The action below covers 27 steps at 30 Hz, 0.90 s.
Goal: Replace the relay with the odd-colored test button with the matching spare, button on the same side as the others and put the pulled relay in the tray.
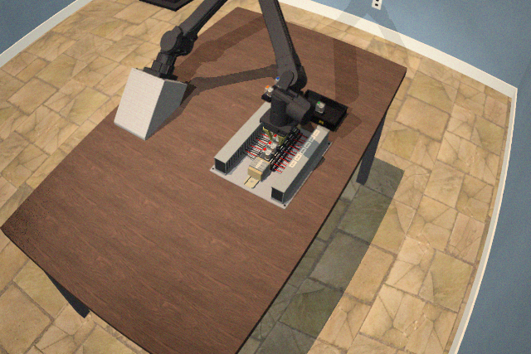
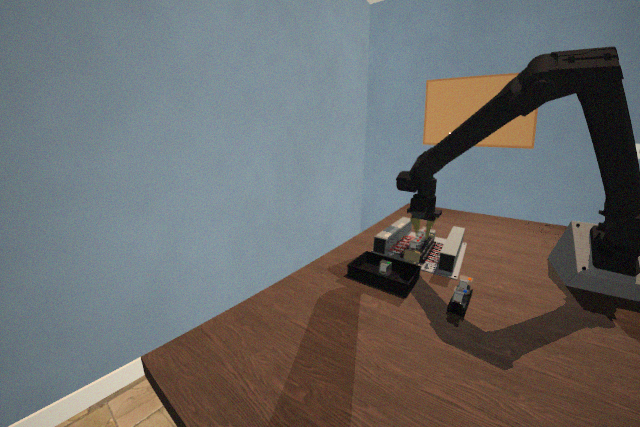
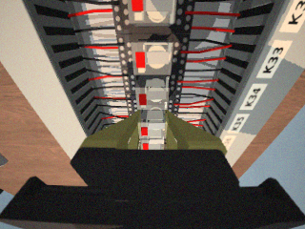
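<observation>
- Step in hand: seating of the spare. The green-button relay (image 1: 319, 106) (image 2: 385, 267) lies in the tray (image 1: 335, 123) (image 2: 381, 283), at about 1 o'clock from the panel (image 1: 265, 190) (image 2: 462, 260) in the top view. I judge it to be the pulled unit.
- Hand state: my hand (image 1: 273, 133) (image 2: 422, 235) (image 3: 152, 114) is narrow, closed on the red-button relay (image 1: 275, 136) (image 2: 421, 239) (image 3: 154, 129) in the row. I take this to be the matching spare.
- Remaining spares: the orange-button relay (image 1: 269, 90) (image 2: 465, 283) and the blue-button relay (image 1: 277, 79) (image 2: 461, 294) are in a holder (image 1: 265, 96) (image 2: 458, 308) on the counter (image 1: 149, 213) (image 2: 258, 360). Leave both there.
- Orientation: in the wrist view the visible red buttons lie toward 9 o'clock on their tops, as on the neighbouring relay (image 3: 152, 66). Way round appears correct.
- Seating depth: cannot be confirmed; my fingers partly cover the top.
- Next move: press straight down until the top is level with the row. Then open evenly and rise vertically.
- Caution: only spring contacts retain the blades. Sideways drag during release could tilt or lift the relay. Verify level after withdrawal; all parts must lie at rest.
</observation>
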Tool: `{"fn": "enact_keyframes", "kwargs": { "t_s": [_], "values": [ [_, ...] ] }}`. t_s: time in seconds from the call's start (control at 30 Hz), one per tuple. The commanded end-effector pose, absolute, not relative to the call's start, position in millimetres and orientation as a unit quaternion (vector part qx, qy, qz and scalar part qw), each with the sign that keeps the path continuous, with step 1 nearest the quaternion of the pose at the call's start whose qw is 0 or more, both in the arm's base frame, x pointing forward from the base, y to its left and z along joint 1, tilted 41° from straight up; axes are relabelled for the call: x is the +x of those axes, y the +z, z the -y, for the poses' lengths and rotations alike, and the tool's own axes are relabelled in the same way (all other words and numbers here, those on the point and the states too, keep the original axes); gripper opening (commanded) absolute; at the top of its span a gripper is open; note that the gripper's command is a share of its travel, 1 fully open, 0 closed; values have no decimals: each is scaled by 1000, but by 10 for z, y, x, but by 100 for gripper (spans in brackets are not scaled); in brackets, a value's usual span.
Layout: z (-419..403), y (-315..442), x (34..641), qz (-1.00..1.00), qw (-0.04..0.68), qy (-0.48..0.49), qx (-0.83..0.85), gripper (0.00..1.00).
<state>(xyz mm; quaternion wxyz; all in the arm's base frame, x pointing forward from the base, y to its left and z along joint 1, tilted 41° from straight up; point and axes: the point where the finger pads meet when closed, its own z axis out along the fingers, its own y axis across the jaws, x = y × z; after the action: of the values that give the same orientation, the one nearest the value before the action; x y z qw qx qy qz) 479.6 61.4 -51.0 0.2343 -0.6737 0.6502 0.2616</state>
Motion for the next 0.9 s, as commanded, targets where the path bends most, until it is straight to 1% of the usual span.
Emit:
{"fn": "enact_keyframes", "kwargs": {
  "t_s": [0.0, 0.87],
  "values": [
    [-632, -461, 4884, -648, 244, 253, -676, 0],
    [-656, -514, 4861, -648, 241, 257, -676, 0]
  ]
}}
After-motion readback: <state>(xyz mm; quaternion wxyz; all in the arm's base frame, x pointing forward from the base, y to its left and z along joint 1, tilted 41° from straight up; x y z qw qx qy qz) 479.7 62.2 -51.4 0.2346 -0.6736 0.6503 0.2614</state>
